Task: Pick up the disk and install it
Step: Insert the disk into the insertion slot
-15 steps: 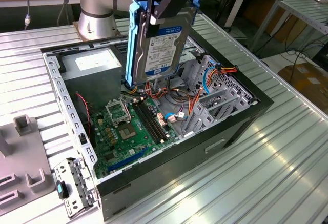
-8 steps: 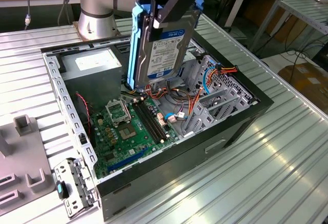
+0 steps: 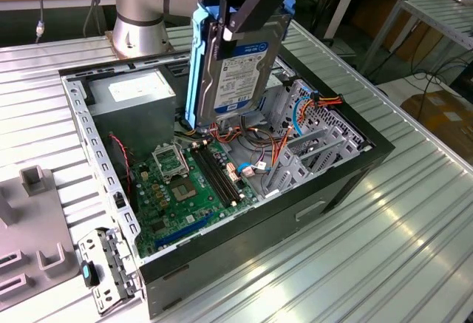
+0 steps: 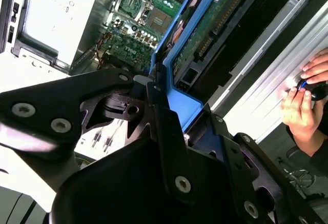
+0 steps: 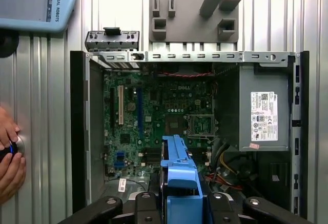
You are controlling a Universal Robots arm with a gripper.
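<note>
The disk hangs upright above the open computer case, label facing the exterior view's right, with bright blue rails along its edges. My gripper is shut on its upper part, black fingers pressed on its faces. It hovers over the back middle of the case, above the cables next to the drive cage. In the second wrist view the disk shows its narrow edge and blue rail, held in the gripper. The disk's blue rail sticks out of the gripper over the motherboard.
A grey power supply fills the case's back corner. Red, orange and blue cables lie beside the motherboard. A grey fixture and a metal bracket sit outside the case. A person's hands rest on the ribbed table.
</note>
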